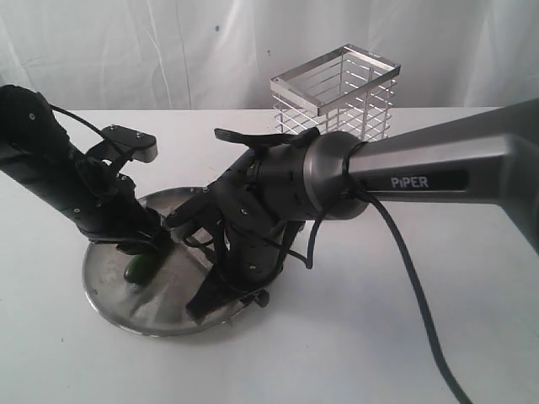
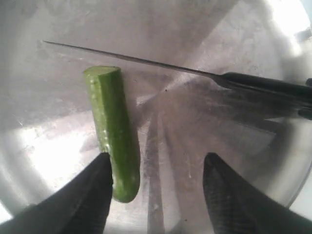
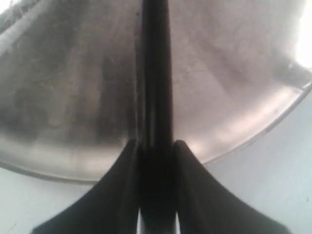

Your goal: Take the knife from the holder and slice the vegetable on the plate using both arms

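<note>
Lying on the plate (image 2: 48, 97), the vegetable (image 2: 114, 131) looks light, slick and apt to roll; pinching its rounded end seems best. The left gripper (image 2: 157, 163) gapes empty around it; the right gripper (image 3: 156, 151) clamps the knife (image 2: 195, 73) over the plate.

1. knife (image 2: 161, 66) — handle is running off the edge in the left wrist view. In the right wrist view it is blurring into a dark bar, with the tip leaving the frame. In the exterior view it is merging with the dark parts of the right arm (image 1: 421, 168).
2. vegetable (image 1: 140, 269) — its upper end is lying partly hidden under the left end effector (image 1: 147, 244) in the exterior view.
3. plate (image 1: 105, 290) — rim is being cropped in both wrist views.
4. holder (image 1: 337, 93) — lower part is sitting partly hidden behind the right arm.
</note>
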Robot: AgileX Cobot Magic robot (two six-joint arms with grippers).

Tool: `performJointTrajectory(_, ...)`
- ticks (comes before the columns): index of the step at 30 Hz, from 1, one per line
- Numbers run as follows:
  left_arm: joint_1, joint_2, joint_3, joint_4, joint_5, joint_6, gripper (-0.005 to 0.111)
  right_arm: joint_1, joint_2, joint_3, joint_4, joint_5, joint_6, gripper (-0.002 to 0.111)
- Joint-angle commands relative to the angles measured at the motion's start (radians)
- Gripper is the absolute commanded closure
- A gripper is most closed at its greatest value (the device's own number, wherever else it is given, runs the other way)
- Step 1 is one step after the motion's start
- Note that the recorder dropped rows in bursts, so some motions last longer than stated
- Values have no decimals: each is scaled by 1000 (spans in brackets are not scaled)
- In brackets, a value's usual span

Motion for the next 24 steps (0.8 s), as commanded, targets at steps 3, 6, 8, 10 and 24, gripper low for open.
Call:
performJointTrajectory(3, 7, -10, 2, 1, 43, -14, 48, -2, 5, 6, -6, 25, -5, 108)
performJointTrajectory(6, 7, -12, 2, 1, 39, -14, 48, -2, 5, 6, -6, 25, -5, 108)
performJointTrajectory(8, 7, -18, 2, 1, 31, -14, 48, -2, 5, 6, -6, 25, -5, 108)
performJointTrajectory(10, 9, -30, 2, 3, 24, -14, 48, -2, 5, 6, -15, 20, -5, 108)
performJointTrajectory(24, 117, -130, 4, 9, -11, -30, 48, -2, -42, -30, -47, 33, -5, 108)
